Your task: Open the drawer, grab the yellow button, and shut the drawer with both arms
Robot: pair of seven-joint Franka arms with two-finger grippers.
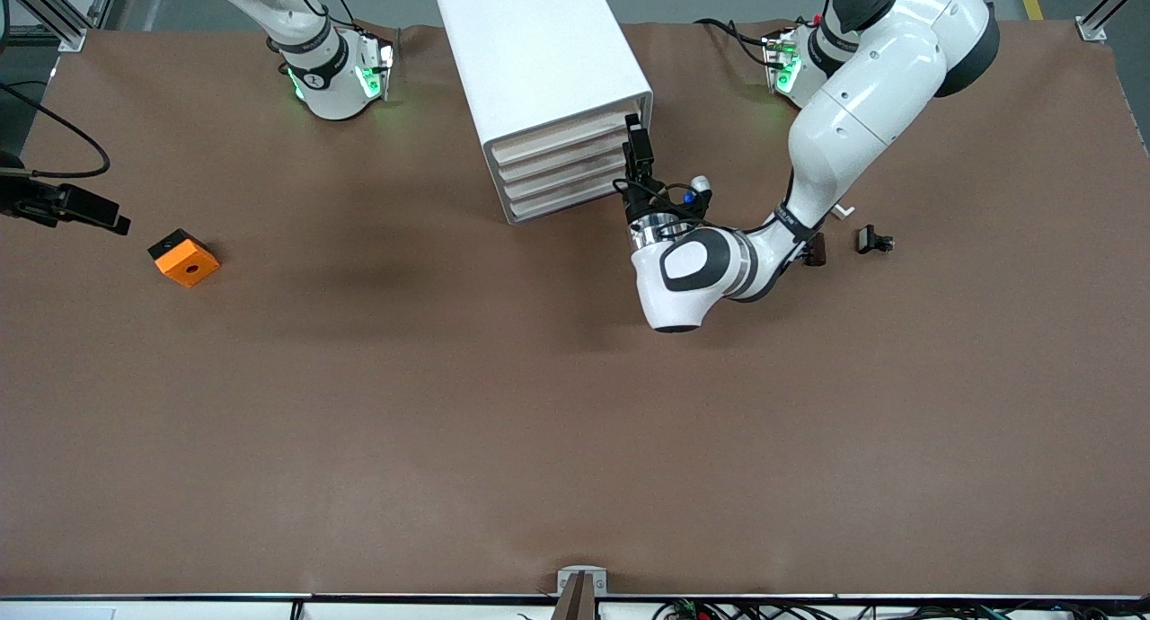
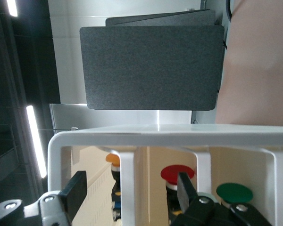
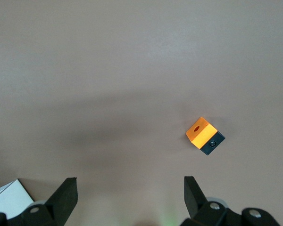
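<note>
Spanning the scene, the brown table (image 1: 539,422) carries a white drawer cabinet (image 1: 539,72), and everything else is placed from that cabinet. The left arm (image 1: 862,108) bends in to the cabinet's front, at the edge toward the left arm's end. The left gripper (image 1: 636,144) stands there with its fingers (image 2: 75,193) spread on either side of a white upright bar (image 2: 127,188), not visibly pressing it. The right arm waits. The right gripper (image 1: 117,223) hangs with jaws wide apart and holding nothing, over bare table well apart from the cabinet toward the right arm's end, near an orange block (image 1: 184,258). The drawers all look shut from the front view. The button (image 2: 112,158), its orange-yellow cap showing past the bar, sits inside the cabinet beside a red cap (image 2: 178,173) and a green cap (image 2: 234,193). By this reading nothing is finished: opening, taking the button and closing all remain.
</note>
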